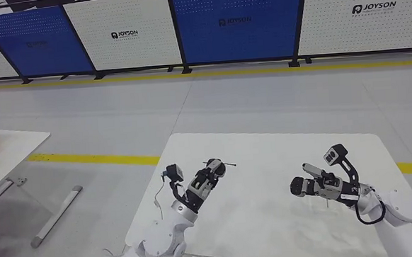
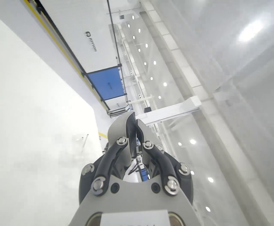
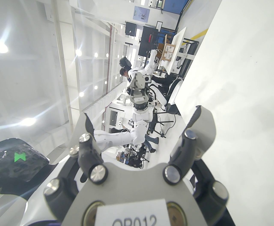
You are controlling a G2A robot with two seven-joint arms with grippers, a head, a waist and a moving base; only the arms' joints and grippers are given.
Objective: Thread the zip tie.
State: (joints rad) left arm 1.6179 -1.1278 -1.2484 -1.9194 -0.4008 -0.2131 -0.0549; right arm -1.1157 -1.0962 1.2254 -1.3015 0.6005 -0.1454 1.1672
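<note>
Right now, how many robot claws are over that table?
2: the left gripper, shut on a zip tie, at the left of the table; the right gripper, open, at its right.

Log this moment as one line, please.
left gripper: shut on zip tie | right gripper: open, empty | both above table

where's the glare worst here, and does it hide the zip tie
Right wrist view: lamps throw flare streaks over the ceiling side, table blown out white, open right gripper untouched. Left wrist view: table washed out too, lamps bloom, shut left gripper unhidden. Top view: even light, no glare, zip tie shows as a thin dark line at the left gripper.
</note>
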